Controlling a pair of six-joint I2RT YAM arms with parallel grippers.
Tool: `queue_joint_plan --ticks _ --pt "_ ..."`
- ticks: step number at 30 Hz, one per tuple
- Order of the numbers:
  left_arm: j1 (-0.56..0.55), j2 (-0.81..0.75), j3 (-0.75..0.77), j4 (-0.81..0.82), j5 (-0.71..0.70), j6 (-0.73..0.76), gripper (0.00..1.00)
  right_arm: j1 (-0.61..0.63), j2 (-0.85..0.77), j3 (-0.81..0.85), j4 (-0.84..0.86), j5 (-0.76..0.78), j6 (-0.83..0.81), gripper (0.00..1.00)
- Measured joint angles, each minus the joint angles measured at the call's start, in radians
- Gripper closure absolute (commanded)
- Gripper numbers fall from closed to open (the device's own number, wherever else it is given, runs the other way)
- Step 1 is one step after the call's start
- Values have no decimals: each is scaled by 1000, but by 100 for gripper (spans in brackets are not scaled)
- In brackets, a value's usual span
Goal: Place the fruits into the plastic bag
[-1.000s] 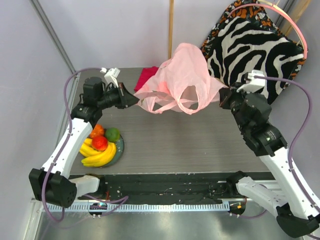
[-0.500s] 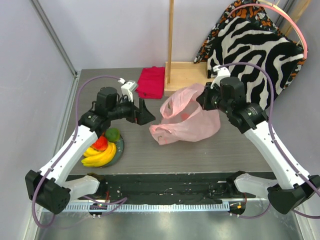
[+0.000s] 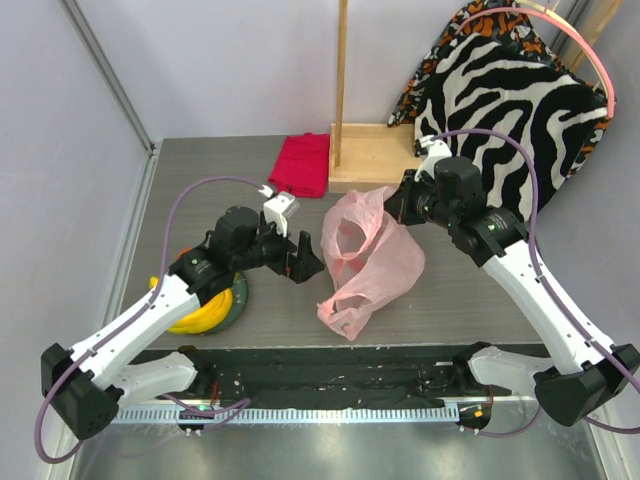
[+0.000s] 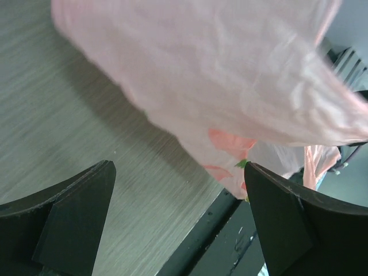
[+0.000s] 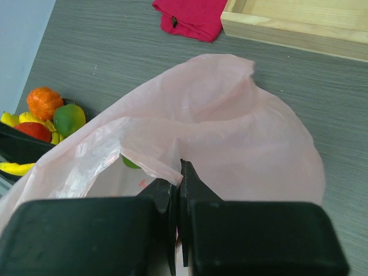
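Briefly: right pincer [image 3: 397, 205] pinched the plastic bag [image 3: 365, 260]; left pincer [image 3: 305, 262] spread, holding nothing.

From the top view we noted the bag hanging from the right pincer, whose fingers [image 5: 161, 192] were pressed together on a fold of the rim, with the bag's lower end resting on the counter [image 3: 450, 290] toward the near edge. The left pincer sat just beside the bag's left side, fingers apart; we could not tell whether it touched the film. The fruits [image 3: 205, 316] lay on the grey-blue plate [image 3: 240, 297] at the counter's left, outside the bag: bananas [image 5: 9, 119], orange fruit [image 5: 44, 101], green fruit [image 5: 69, 118] and red fruit [image 5: 33, 131] together, largely hidden under the left arm [image 3: 150, 315] in the top view. A folded red cloth [image 3: 303, 163] lay at the far edge beside a wooden base [image 3: 370, 165].
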Motion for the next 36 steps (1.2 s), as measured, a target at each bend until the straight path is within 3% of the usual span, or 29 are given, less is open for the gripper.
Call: queue_joint_plan --ticks 7,12,18,28,31,32,34,35,36 --pt "-70 -95 1 68 -27 47 0 0 27 -10 7 -3 19 99" --pt "-185 -16 29 86 -73 93 0 0 30 -21 9 -5 27 99" --pt "-314 76 62 81 -291 151 0 0 30 -22 18 -23 39 99" --pt "-325 108 99 104 -671 175 0 0 18 -54 38 -74 40 99" --pt "-325 108 99 127 -705 193 14 0 11 -61 40 -81 40 99" --pt "-325 108 99 136 -707 202 28 0 8 -64 39 -84 40 99" --pt "-325 108 99 159 -705 220 40 0 3 -71 39 -91 40 99" --pt "-325 108 99 174 -703 236 56 0 1 -74 39 -97 40 99" --pt "-325 108 99 185 -703 241 66 0 0 -76 39 -100 40 99"
